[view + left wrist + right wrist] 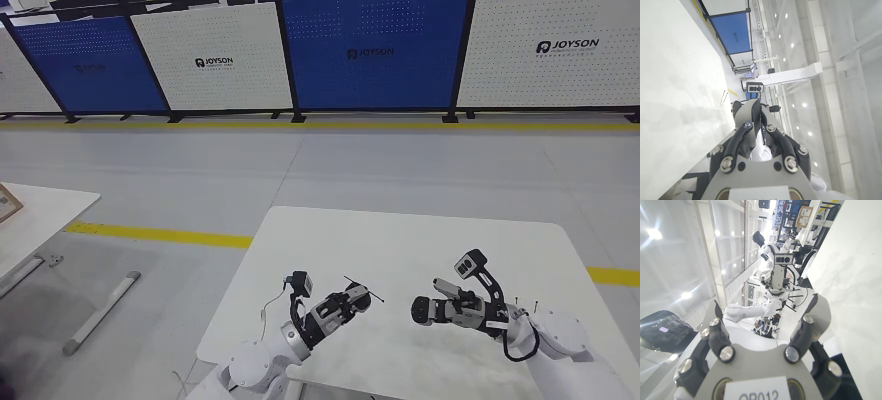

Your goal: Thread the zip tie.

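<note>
Zip tie (pixel 365 290) is sitting pinched in the left gripper (pixel 759 105), whose two fingers are pressing together on it. The thin black strip is sticking out from between the tips and slanting above the table (pixel 420 240) without touching it. This gripper is hovering over the near part of the table, on the side toward the left edge, and it is pointing toward the right arm. The right gripper (pixel 766 303) is hanging over the same near part of the table, closer to the right edge, and is facing the left one across a small gap. Its fingers are standing spread wide with nothing between them. The two grippers are lining up roughly nose to nose, with the free end of the zip tie reaching into the space between them but not meeting the right gripper's fingers. Two spare zip ties (pixel 724 97) — thin and black like the held one — are lying flat on the right side of the table toward its right edge, side by side and well apart from both grippers.
</note>
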`<state>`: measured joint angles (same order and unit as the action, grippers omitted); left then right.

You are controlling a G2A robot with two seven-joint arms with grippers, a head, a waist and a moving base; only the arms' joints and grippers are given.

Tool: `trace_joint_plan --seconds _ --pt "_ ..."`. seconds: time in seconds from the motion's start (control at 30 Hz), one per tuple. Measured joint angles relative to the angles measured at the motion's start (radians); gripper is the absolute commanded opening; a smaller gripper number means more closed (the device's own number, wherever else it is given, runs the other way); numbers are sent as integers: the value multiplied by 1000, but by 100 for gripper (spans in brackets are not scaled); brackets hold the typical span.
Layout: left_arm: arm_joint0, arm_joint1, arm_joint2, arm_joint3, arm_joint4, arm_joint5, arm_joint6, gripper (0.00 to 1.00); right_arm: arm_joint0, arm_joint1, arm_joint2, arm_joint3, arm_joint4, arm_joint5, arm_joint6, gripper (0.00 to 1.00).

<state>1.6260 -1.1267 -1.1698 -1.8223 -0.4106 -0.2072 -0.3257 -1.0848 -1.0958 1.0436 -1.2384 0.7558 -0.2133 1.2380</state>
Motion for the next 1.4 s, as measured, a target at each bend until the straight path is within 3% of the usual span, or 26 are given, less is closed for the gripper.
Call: trace_joint_plan --seconds 0.3,0.4,0.5,0.63,0.73,0.83,1.17,1.4 --pt "0 0 0 1 1 0 -1 0 0 0 0 0 0 0 0 100" --pt "0 0 0 1 1 0 -1 0 -3 2 -6 -32 -48 12 -14 100" --pt "0 0 0 1 1 0 -1 0 1 16 4 -71 -179 73 -37 100" --pt "0 0 0 1 1 0 -1 0 7 42 44 -126 -338 210 -33 100" --pt "0 0 0 1 1 0 -1 0 2 59 82 -172 -393 261 0 100" --pt "0 0 0 1 1 0 -1 0 0 66 108 -180 -393 273 21 100" --pt "0 0 0 1 1 0 -1 0 0 67 102 -192 -407 272 8 100" --pt "0 0 0 1 1 0 -1 0 39 94 100 -253 -686 345 68 100"
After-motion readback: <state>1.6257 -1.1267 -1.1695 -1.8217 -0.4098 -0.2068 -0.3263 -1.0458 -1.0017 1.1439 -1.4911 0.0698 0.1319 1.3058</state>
